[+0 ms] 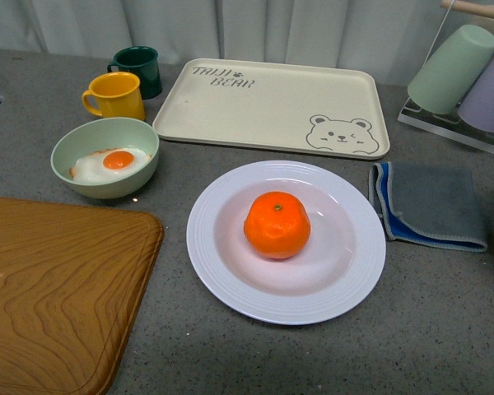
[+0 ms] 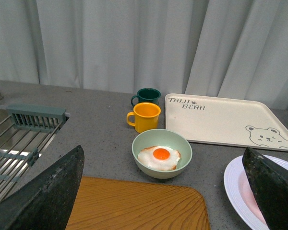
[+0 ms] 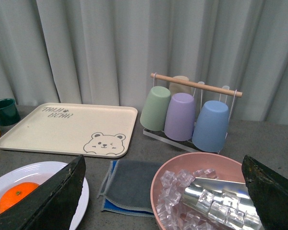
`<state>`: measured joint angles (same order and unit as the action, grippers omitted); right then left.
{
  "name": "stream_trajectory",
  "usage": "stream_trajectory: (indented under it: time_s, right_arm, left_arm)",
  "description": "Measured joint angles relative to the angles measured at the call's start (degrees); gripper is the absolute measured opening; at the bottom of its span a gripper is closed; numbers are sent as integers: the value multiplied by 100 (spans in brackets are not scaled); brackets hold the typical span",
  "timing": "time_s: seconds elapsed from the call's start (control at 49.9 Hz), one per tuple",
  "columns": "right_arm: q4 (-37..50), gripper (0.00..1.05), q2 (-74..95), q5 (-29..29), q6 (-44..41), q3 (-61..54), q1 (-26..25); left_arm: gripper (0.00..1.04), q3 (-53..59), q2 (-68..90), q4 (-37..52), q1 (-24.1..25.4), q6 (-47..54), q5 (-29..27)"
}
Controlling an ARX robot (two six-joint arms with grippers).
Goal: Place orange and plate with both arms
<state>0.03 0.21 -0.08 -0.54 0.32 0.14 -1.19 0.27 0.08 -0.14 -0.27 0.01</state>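
Orange is sitting stem-up pretty much dead centre in the white plate, and the plate is on the grey desk, near the front middle. A folded grey cloth with a blue edge lies right by the plate's right side, maybe touching the rim, hard to say from here. Just behind the plate is a cream bear tray. Off to the plate's left there's a pale green bowl with a fried egg in it, then a yellow mug and a dark green mug behind that. A wooden board fills the near left corner. On the far right, a cup rack holds upside-down cups, with a pink bowl of ice in front of it. Left fingers are spread wide with nothing between them, and same deal for the right fingers.
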Motion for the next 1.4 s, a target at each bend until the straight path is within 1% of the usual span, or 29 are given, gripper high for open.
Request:
stream_trajectory:
  time_s: [0.16,0.18,0.24,0.26,0.32,0.36,0.46,0.561,0.641,0.721,0.861,1.001,1.141,1.241,1.401]
  right_arm:
    - [2,95,2,26,-4,0,2]
    - [28,95,11,203,-140,0,57]
    - [85,95,146,999,-713,15,267]
    - [92,95,243,1163,-918,22,323]
    - [229,95,697,1176,-1250,70,345]
    - [372,95,1008,1073,-1298,118,352]
    - [1064,95,2245,874,-1147,409,382]
    - [1777,95,3856,516,-614,894,540]
    - [1884,95,5217,164,-20,1384,752]
    - [1659,95,6310,-170,643,1777,1034]
    - [1381,95,6896,-568,1552,2009,1244]
    - [1397,95,7355,-955,2337,2072,1268]
    - [1757,95,8030,-1543,3104,2076,1161]
    - [1941,95,8505,-1856,3425,2146,1064]
    - [2540,95,9451,-2433,4054,2448,931]
  left_arm:
    - [98,0,0,0,0,0,0]
    - [98,0,0,0,0,0,0]
    - [98,0,0,0,0,0,0]
    - [98,0,0,0,0,0,-4]
    - [98,0,0,0,0,0,-2]
    - [98,0,-2,-2,0,0,-2]
    - [98,0,-2,-2,0,0,-2]
    - [98,0,-2,-2,0,0,-2]
    - [98,0,-4,-2,0,0,-2]
    - [98,0,-2,-4,0,0,-2]
    - [98,0,-4,-4,0,0,-2]
    - [98,0,-4,-4,0,0,-2]
    - [98,0,-4,-4,0,0,-2]
    - [98,0,-4,-4,0,0,-2]
    - [98,0,-4,-4,0,0,-2]
